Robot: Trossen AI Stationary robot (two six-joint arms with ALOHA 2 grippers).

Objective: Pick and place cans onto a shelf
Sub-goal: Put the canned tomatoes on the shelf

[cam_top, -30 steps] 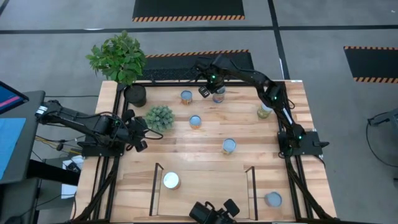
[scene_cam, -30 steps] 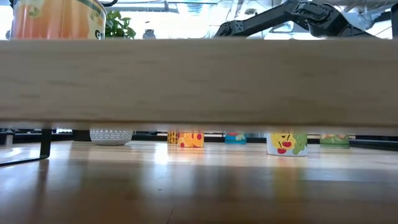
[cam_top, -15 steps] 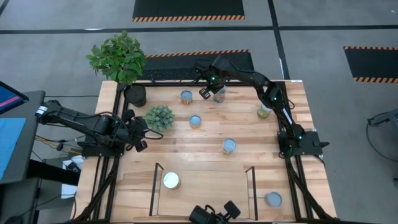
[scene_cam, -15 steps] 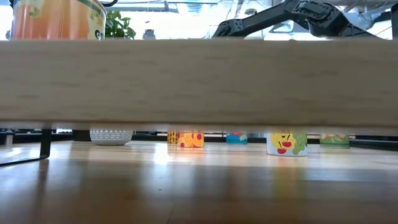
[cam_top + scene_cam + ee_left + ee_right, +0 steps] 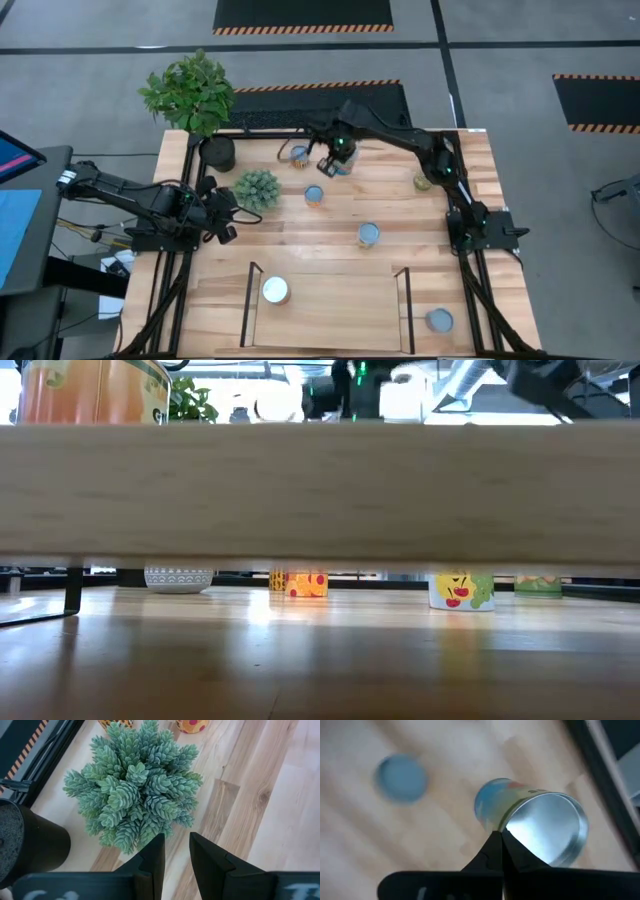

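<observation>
While the right gripper [image 5: 333, 163] jaws pinch its rim, the can [image 5: 532, 827] hangs tilted, shiny end toward the wrist.

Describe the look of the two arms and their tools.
Both arms are dark, jointed and slender. The right arm carries small green lights along its links. The left arm trails thin cables at its base. The left tool has two flat, black, angular fingers; the right tool has the same black fingers, tapering to a point.
</observation>
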